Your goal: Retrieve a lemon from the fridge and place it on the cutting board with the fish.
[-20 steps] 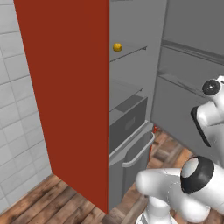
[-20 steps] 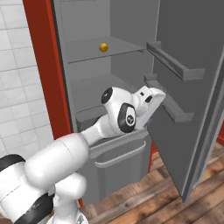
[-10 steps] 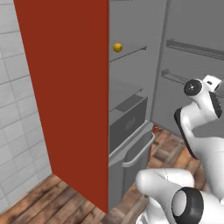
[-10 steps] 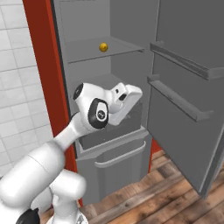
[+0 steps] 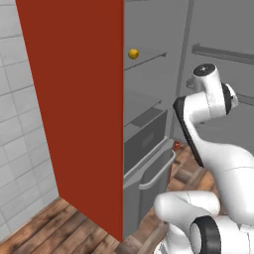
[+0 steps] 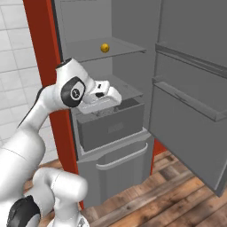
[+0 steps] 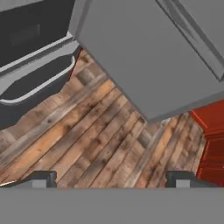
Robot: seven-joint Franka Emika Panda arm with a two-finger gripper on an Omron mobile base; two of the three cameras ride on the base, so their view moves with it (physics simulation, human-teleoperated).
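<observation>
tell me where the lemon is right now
The lemon sits alone on an upper shelf inside the open fridge, above the drawer, in both base views.

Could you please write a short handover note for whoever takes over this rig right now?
Gripper: open and empty, pointing down at the wooden floor in front of the fridge.
Lemon: on an upper shelf inside the fridge, apart from the gripper and above the hand.
Fridge: door open; the drawer below the shelves stands pushed in.
Done: the fridge is open and the lemon is exposed.
Left: raise the hand to the shelf, close the jaws on the lemon, carry it to the cutting board with the fish and set it down.
</observation>
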